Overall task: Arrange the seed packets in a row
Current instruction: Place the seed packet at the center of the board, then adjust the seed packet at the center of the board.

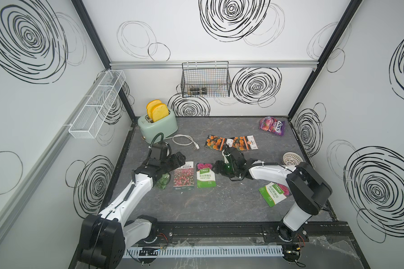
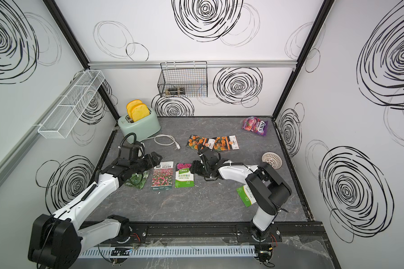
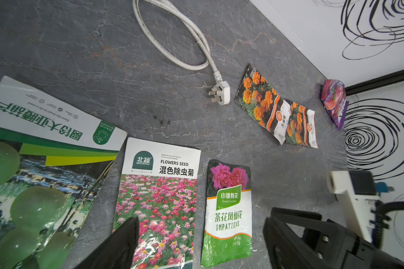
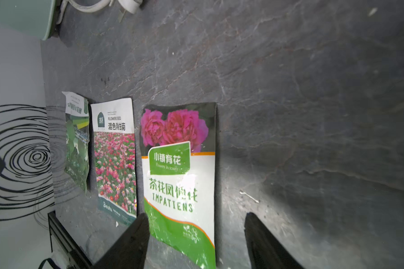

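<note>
grey, maybe stone tabletop (image 1: pixel 219 209) holds seed packets (image 1: pixel 184 178) between swirl-marked walls (image 1: pixel 173 28).

The IMPATIENS packet (image 4: pixel 180 177) lies flat on the grey marbled tabletop (image 4: pixel 313 116), pink blooms at the end away from the right gripper (image 4: pixel 196 216). Its jaws stand wide apart; of the two fingers (image 4: pixel 131 242), one overlaps the packet's green corner, the other hangs over bare stone beside it. Just beside the IMPATIENS packet lies the FLOWERS SEED packet (image 4: pixel 114 160), then the dark green leafy packet (image 4: pixel 77 139). Well beyond its bloom end: a white cord (image 4: pixel 86 7) and a mint-green appliance (image 4: pixel 21 16)
</note>
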Motion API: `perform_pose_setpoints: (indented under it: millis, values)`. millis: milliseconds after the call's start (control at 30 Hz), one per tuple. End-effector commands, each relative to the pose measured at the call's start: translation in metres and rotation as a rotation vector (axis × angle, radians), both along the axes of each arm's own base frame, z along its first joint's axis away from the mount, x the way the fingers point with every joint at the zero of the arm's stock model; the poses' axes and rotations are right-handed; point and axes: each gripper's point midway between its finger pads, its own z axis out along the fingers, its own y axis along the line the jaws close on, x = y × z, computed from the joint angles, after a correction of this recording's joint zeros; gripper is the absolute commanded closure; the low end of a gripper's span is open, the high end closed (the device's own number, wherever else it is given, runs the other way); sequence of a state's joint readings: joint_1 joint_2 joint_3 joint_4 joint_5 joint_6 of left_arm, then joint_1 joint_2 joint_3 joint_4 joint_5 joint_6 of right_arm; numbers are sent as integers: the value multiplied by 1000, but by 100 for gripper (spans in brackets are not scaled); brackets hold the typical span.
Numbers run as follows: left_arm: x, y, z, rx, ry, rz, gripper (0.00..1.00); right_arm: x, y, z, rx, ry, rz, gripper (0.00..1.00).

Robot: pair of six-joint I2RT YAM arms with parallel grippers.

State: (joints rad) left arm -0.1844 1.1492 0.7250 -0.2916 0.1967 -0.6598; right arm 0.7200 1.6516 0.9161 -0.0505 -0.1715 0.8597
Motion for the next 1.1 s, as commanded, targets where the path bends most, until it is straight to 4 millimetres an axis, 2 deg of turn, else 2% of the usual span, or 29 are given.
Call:
perform_pose_setpoints:
  millis: [0,133,400,767,1067]
  values:
    - [4,12,-6,38,7,18,11,-5,-15,13,-56,-57,51,32]
    - [7,9,-21,19,22,-1,11,-10,-15,27,-34,-109,113,32]
    - [25,-1,-42,15,54,-25,11,-12,-18,39,-56,-141,198,32]
    - [34,-3,-70,36,103,-16,11,-7,-55,42,-41,-139,147,32]
    - [46,-4,-77,51,114,-16,12,0,-80,48,-51,-154,87,32]
